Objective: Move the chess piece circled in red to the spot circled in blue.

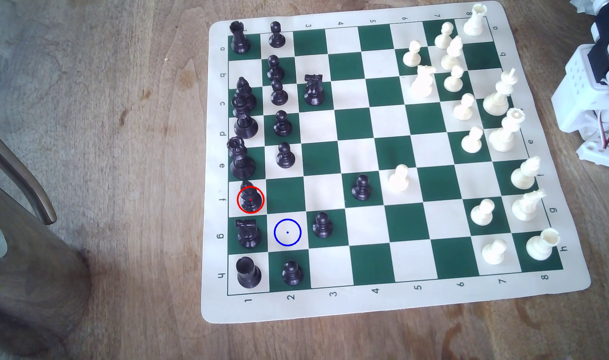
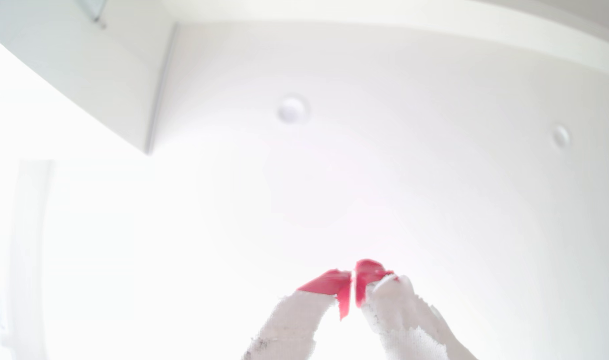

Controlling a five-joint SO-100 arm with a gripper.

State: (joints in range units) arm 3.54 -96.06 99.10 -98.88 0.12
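The chess piece circled in red [image 1: 249, 198] is a black bishop standing upright on a cream square in the column nearest the exterior view's left, row f. The spot circled in blue [image 1: 287, 232] is a bare cream square one row nearer and one column to the right of it. A black knight [image 1: 248, 234] stands left of that spot and a black pawn [image 1: 322, 225] right of it. My gripper [image 2: 353, 277] points up at a white ceiling in the wrist view, its red-tipped white fingers [image 2: 330, 284] closed together with nothing between them.
The green and cream board [image 1: 393, 301] lies on a wooden table, black pieces along the exterior view's left, white pieces along its right. The white arm base [image 1: 597, 100] stands off the board's right edge. A dark metal cylinder [image 1: 26, 270] stands at the left.
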